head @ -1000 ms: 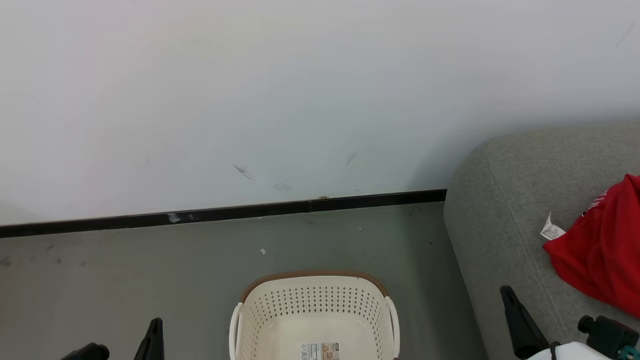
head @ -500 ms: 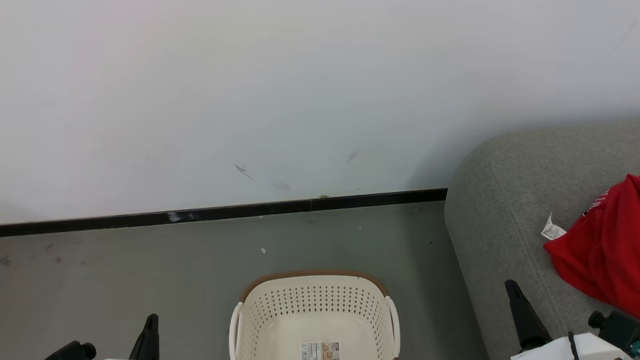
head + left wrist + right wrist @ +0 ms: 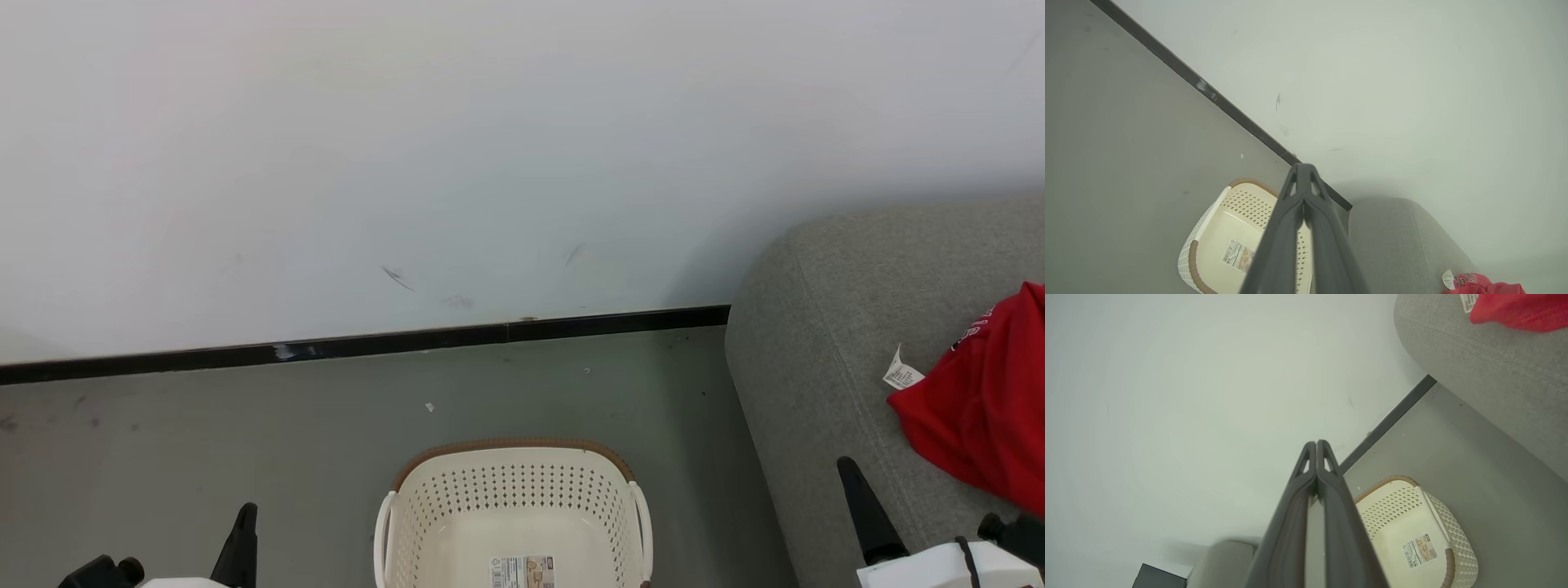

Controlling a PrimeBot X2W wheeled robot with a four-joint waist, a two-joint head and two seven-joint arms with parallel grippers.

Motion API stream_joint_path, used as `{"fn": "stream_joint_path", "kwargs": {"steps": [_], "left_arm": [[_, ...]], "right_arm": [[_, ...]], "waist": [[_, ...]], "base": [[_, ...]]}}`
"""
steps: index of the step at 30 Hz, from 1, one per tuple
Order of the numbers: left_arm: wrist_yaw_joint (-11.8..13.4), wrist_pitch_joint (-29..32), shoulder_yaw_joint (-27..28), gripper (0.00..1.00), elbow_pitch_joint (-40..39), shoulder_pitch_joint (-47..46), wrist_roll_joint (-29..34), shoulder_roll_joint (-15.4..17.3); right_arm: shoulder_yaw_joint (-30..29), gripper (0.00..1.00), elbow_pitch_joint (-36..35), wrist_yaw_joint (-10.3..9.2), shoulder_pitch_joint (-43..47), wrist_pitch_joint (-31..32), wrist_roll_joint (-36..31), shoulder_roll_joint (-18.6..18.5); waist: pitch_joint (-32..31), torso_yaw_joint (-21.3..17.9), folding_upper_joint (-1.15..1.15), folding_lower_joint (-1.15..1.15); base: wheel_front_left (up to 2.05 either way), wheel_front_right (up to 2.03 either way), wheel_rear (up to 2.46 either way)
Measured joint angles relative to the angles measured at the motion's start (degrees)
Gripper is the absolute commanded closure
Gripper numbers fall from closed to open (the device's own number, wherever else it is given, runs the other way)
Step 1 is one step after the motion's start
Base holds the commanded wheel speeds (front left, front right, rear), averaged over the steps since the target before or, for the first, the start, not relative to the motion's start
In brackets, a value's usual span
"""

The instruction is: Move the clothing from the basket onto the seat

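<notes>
lighting: bright, even, diffuse | shadows: soft one on wall (image 3: pixel 490 163) beside seat (image 3: pixel 824 343) | wrist views: hazy, edges bowed | head view: sharp

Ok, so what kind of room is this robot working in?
Probably a living-room-style corner, perhaps a test room: a large grey woven-fabric sofa stands beside a plain white wall, with a cream perforated plastic laundry basket on the grey floor.

Head camera is looking forward and down at the wall (image 3: pixel 490 147); basket (image 3: pixel 510 490) is sitting at bottom centre, seat (image 3: pixel 816 343) at right. Left wrist camera is looking along the left gripper (image 3: pixel 1302 166), rolled, well above the floor (image 3: pixel 1126 163). Right wrist camera is looking along the right gripper (image 3: pixel 1316 443), rolled the other way. All three are sharing basket, seat corner and black skirting (image 3: pixel 367 347).
</notes>
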Motion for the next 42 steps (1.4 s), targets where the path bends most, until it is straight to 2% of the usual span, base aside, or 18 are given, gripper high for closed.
{"fn": "stream_joint_path", "kwargs": {"steps": [6, 13, 42], "left_arm": [[-1.22, 1.0, 0.83, 1.0, 0.68, -0.89, -3.49, -0.31], [-2.75, 2.01, 2.14, 1.0, 1.15, -1.31, -7.5, -0.57], [-8.29, 6.54, 7.12, 1.0, 3.26, -4.77, -24.46, -2.74]], "right_arm": [[-0.43, 1.0, 0.66, -0.01, -1.48, 0.65, 4.88, -0.23], [-0.66, 1.0, 1.51, -0.01, -2.25, 1.88, 10.28, -0.51], [-1.23, 1.0, 3.59, -0.01, -5.99, 5.99, 32.93, -1.88]], "waist": [[0.43, -0.01, 0.0, -0.26], [0.91, -0.01, 0.0, -0.42], [2.08, -0.05, 0.0, -0.51]], "base": [[0.0, 0.0, 0.0], [0.0, 0.0, 0.0], [0.0, 0.0, 0.0]]}}
